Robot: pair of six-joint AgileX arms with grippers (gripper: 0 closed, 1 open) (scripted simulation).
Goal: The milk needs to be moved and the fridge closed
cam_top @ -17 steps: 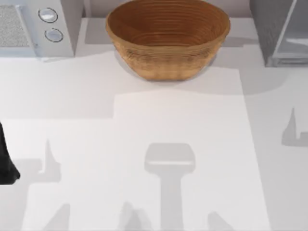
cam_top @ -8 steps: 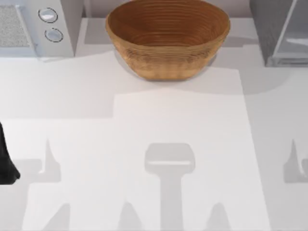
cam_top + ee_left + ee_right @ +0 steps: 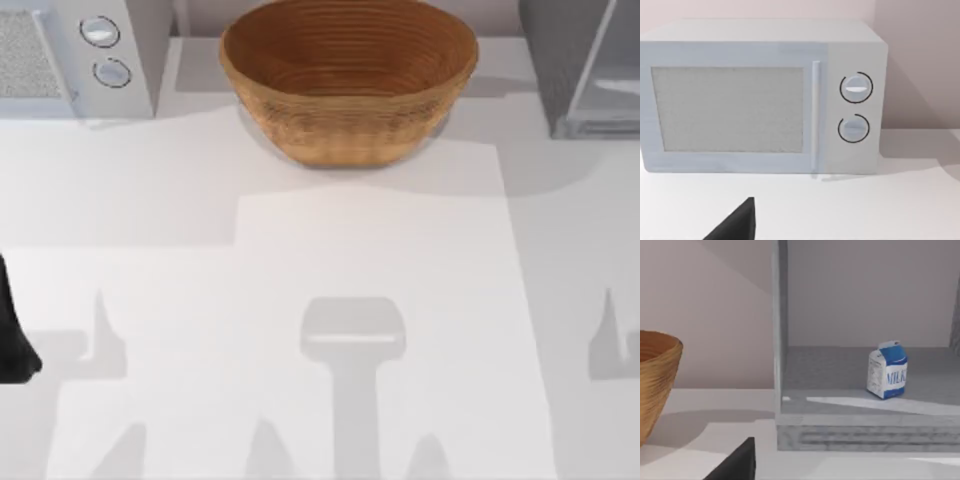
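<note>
The milk [image 3: 887, 370] is a small blue and white carton standing upright on the floor of the fridge [image 3: 780, 340], close to its front lip. In the top view the fridge [image 3: 556, 60] is the dark-grey cabinet at the back right, and its glassy door [image 3: 612, 62] is swung open. A dark wedge of my right gripper [image 3: 737, 463] shows low in the right wrist view, short of the fridge and apart from the milk. My left arm [image 3: 10, 335] is parked at the table's left edge, and its gripper [image 3: 737, 223] faces the microwave.
A big wicker bowl [image 3: 348, 75] stands at the back middle, left of the fridge. A light-grey microwave [image 3: 70, 55] with two round knobs is at the back left. The white table [image 3: 350, 240] carries arm shadows across its front half.
The arm shadow at the table's right edge slid toward the front edge, and the front shadows shifted slightly. Bowl, microwave, fridge and left arm stayed put.
</note>
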